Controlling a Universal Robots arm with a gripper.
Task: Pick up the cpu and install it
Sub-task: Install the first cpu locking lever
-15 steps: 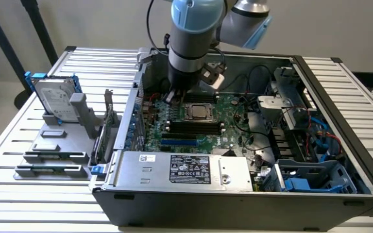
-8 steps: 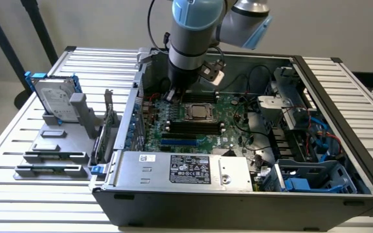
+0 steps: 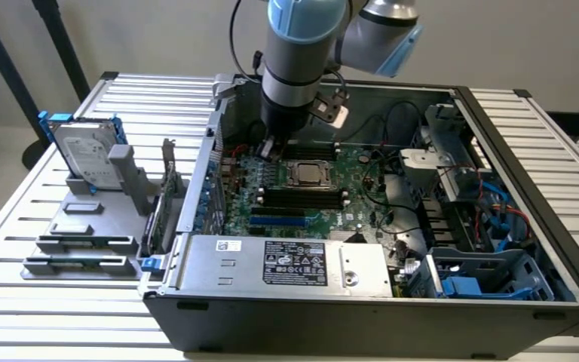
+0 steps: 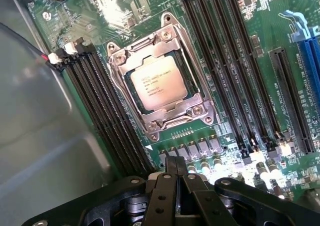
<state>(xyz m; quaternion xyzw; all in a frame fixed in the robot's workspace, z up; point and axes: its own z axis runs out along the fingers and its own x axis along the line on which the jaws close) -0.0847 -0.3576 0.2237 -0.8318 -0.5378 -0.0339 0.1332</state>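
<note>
The cpu (image 3: 310, 173) (image 4: 159, 83), a small square chip with a silvery top, lies flat in the metal-framed socket (image 4: 201, 111) in the middle of the green motherboard (image 3: 355, 207). The board sits inside the open computer case (image 3: 531, 173). My gripper (image 3: 269, 145) (image 4: 175, 168) hangs over the board just beside the socket, on the exterior view's left of the chip. Its two black fingers are shut together with nothing between them and do not touch the cpu.
Black memory slots (image 4: 235, 70) flank the socket on both sides, with a blue slot (image 4: 307, 70) further out. The power supply (image 3: 289, 260) fills the case's near side. Outside the case stand a hard drive in a blue frame (image 3: 87, 154), a grey fixture (image 3: 88, 226) and upright memory sticks (image 3: 163, 200).
</note>
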